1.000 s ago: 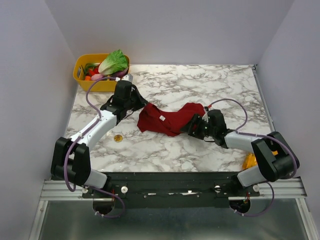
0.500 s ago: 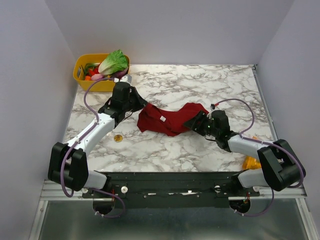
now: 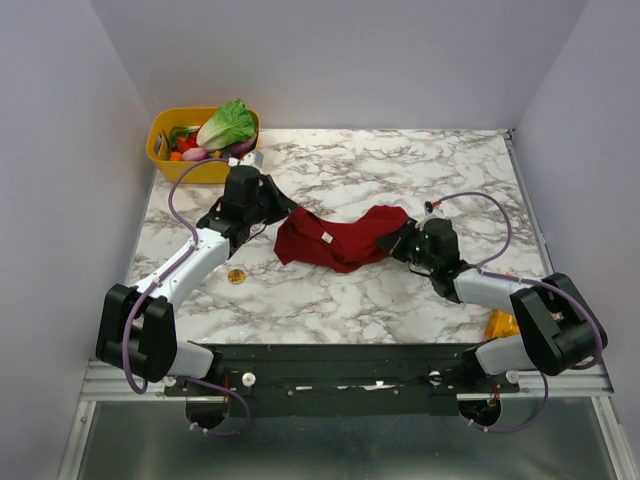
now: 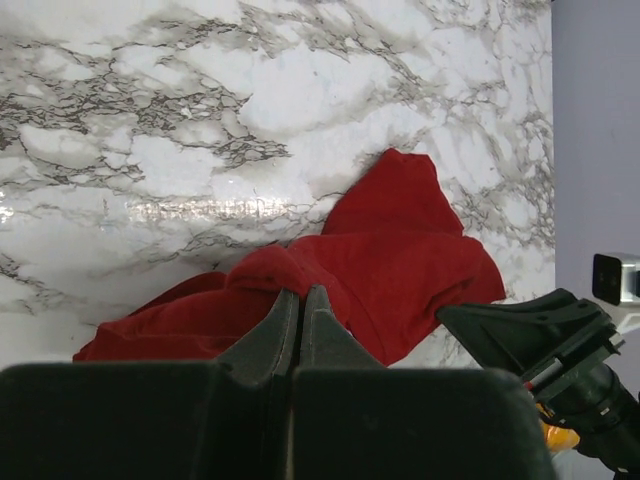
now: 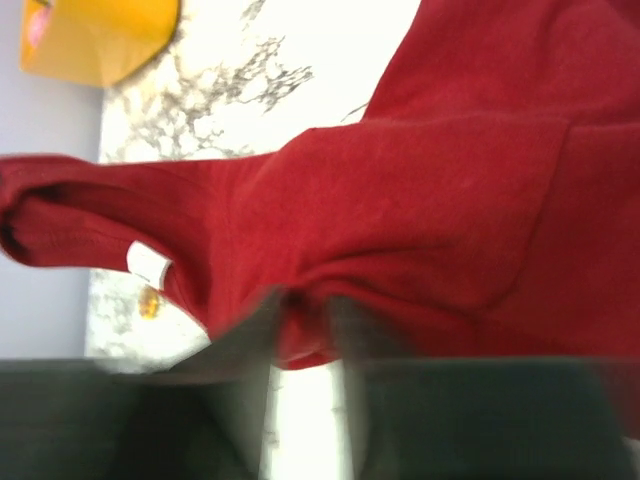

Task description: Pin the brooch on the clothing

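Overhead, the brooch lies off the clothing; close up, left claw and right claw pinch its folds.

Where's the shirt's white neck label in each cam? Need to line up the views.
Top external: white neck label near the table's centre, on the left half of the dark red T-shirt.
Left wrist: not visible; only red fabric shows.
Right wrist: left of centre, at the fabric's lower edge.
Shared landmark: the dark red T-shirt, in all three views.
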Controlling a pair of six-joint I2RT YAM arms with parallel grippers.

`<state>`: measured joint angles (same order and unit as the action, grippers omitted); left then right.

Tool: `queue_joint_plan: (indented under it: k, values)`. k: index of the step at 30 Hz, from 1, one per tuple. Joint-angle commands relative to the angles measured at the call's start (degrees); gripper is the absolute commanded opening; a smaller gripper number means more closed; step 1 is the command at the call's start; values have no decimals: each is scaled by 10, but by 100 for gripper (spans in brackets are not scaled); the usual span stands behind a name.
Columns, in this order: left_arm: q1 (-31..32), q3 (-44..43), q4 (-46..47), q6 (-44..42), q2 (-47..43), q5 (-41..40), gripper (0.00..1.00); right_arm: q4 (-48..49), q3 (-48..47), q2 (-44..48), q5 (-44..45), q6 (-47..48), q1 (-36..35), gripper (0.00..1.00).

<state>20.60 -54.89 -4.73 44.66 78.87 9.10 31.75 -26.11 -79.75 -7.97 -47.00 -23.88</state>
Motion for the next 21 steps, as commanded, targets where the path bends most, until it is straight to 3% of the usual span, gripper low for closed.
queue_joint_plan:
  k: [1,6,10,14,21]
  values:
    - [-6,0,30,10,1,21,0,27,-16,-18,37,22,3,3]
    - [-15,-4,33,-11,-14,25,0,-5,-17,42,48,47,3,0]
    - [-15,2,64,-47,-63,48,0,-65,-43,159,41,106,3,0]
    - [0,-15,69,-84,-149,39,0,-214,-157,260,8,175,4,0]
    - [30,-99,32,-144,-250,-1,0,-343,-322,361,-12,262,3,0]
